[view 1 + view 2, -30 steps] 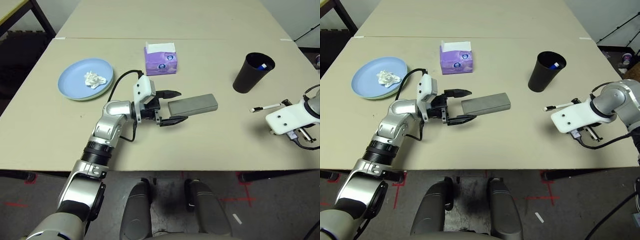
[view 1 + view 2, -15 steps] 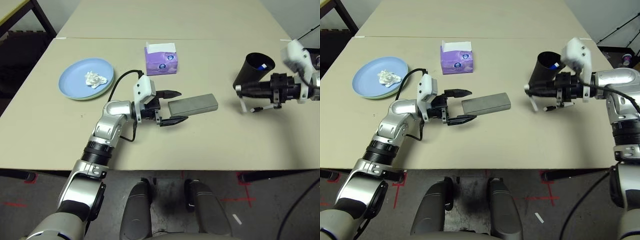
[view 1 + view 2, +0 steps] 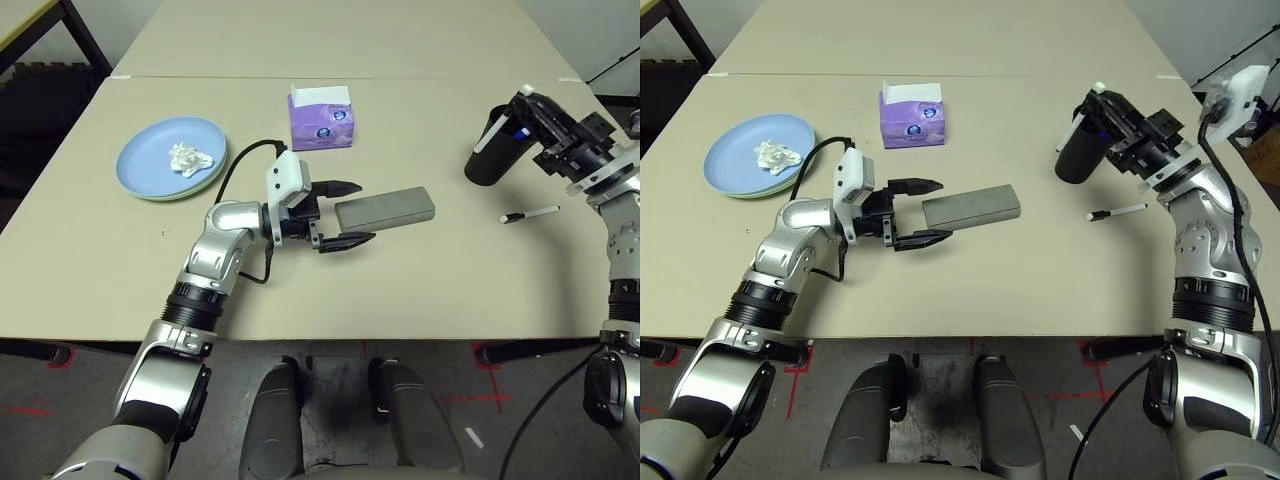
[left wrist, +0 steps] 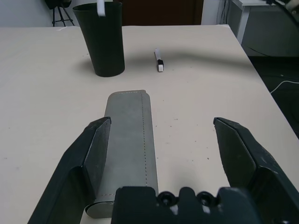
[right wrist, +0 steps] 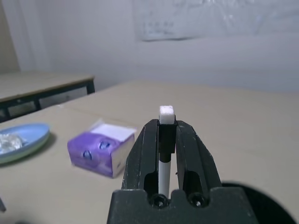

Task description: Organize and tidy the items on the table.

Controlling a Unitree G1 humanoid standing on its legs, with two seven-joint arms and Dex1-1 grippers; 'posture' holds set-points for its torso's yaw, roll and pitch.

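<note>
Purple tissue box (image 3: 321,123), print unreadable

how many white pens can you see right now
2: one pen lies on the table right of the black cup; another pen is clamped in the right claw over it. More may be hidden inside.

On the table (image 3: 420,300) stood one black cup (image 3: 492,150) at about two o'clock and one purple tissue box (image 3: 321,122) near twelve. Pens numbered three: one white pen (image 3: 530,214) lay at three o'clock, a second pen (image 5: 165,140) was pinched in the right gripper (image 5: 166,122) above the cup, and a blue-ended one stood in the cup. One grey glasses case (image 3: 385,209) sat at centre. At ten o'clock were one blue plate (image 3: 150,165) and one crumpled tissue (image 3: 189,158) on it.
</note>
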